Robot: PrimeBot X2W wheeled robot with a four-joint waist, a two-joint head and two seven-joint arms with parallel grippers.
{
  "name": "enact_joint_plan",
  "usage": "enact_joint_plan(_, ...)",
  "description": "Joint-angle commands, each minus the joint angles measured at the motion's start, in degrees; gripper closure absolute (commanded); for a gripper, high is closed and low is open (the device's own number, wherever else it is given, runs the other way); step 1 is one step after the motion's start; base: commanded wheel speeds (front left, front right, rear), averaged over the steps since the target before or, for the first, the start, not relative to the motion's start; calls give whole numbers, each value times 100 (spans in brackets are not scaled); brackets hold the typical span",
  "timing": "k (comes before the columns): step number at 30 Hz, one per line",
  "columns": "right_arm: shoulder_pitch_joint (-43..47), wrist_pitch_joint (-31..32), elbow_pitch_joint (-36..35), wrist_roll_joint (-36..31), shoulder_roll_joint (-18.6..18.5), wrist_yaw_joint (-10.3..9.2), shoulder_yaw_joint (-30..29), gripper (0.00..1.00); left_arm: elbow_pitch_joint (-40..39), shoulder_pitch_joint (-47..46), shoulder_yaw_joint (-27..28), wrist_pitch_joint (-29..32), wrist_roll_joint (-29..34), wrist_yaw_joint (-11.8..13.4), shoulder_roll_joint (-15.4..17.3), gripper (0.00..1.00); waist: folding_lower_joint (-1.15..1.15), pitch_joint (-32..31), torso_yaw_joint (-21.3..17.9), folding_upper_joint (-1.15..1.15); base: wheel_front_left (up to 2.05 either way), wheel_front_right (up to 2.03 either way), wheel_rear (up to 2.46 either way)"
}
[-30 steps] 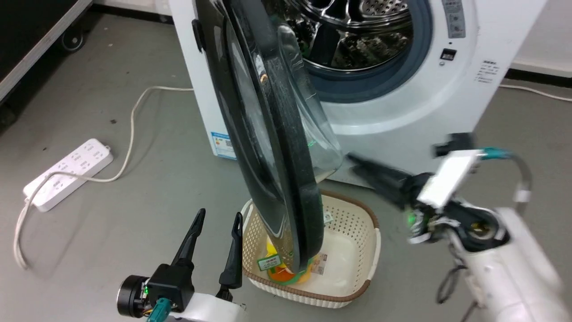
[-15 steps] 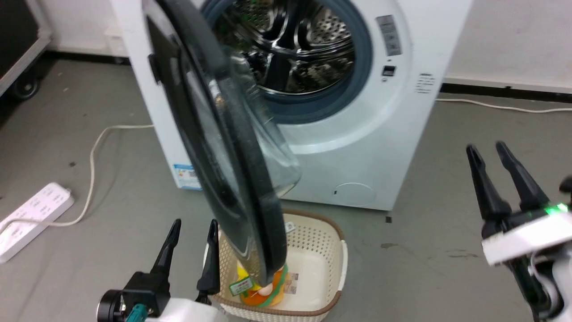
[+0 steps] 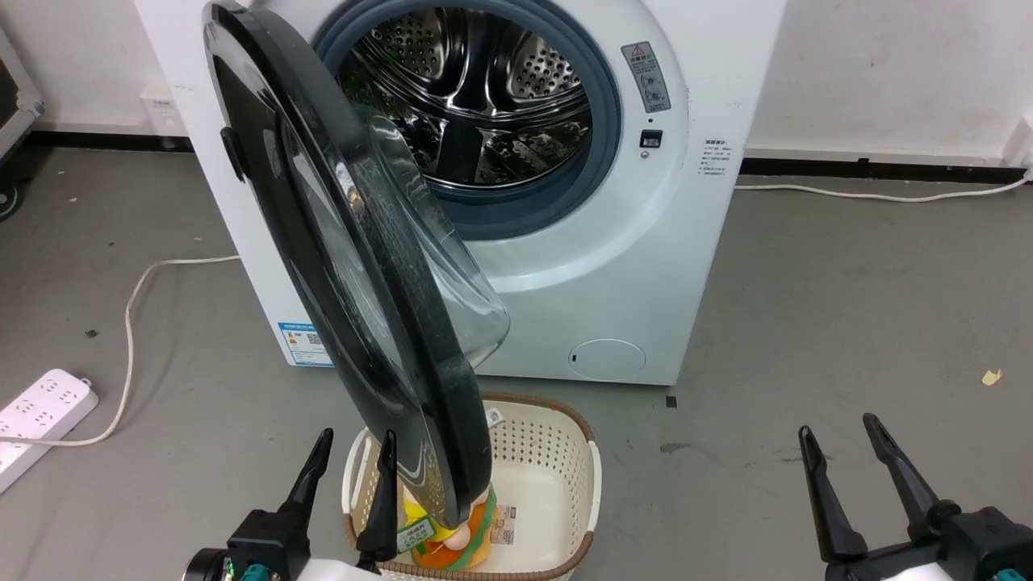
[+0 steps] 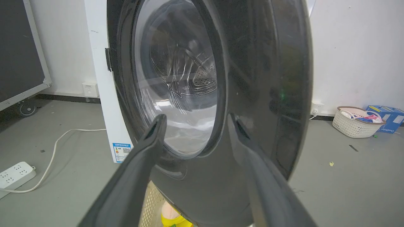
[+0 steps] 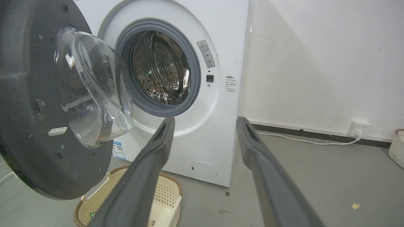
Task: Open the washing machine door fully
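Observation:
The washing machine door (image 3: 420, 323) hangs open on its left hinge, roughly square to the white machine front (image 3: 646, 266), with its clear glass bowl (image 3: 460, 282) facing the steel drum (image 3: 468, 89). My left gripper (image 3: 357, 440) is open low down, just left of the door's bottom edge and apart from it. In the left wrist view the door's glossy outer face (image 4: 262, 94) stands close beyond that open gripper (image 4: 196, 118). My right gripper (image 3: 837, 428) is open at the lower right, far from the door. In the right wrist view it (image 5: 205, 120) points at the machine, with the door's inner face (image 5: 22, 94) to the left.
A cream basket (image 3: 557, 452) holding an orange and yellow soft toy sits on the floor under the door's lower edge. A white power strip (image 3: 40, 411) and its cable lie at the left. Another basket (image 4: 355, 121) and a blue box (image 4: 386, 115) stand by the wall.
The head camera has pulled back and tilted up, so the whole picture shifted. My right gripper has drawn away from beside the glass bowl to the lower right, its fingers now pointing up.

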Motion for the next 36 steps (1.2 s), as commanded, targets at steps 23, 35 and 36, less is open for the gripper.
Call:
enact_joint_plan(23,-87,-26,-319,-254,218,5,-192,0,-114,-43,-8,-32,177,88,8,100,0,114,32,0,0,0,0)
enact_joint_plan(35,-94,-26,-277,-209,238,5,-257,0,-2039,-834,558,-32,-163,345,8,100,0,131,13,0,0,0,0)
enact_joint_plan(36,-117,-26,-264,-203,239,5,-280,0,-2390,-1035,526,-32,-125,369,8,100,0,132,-12,0,0,0,0)
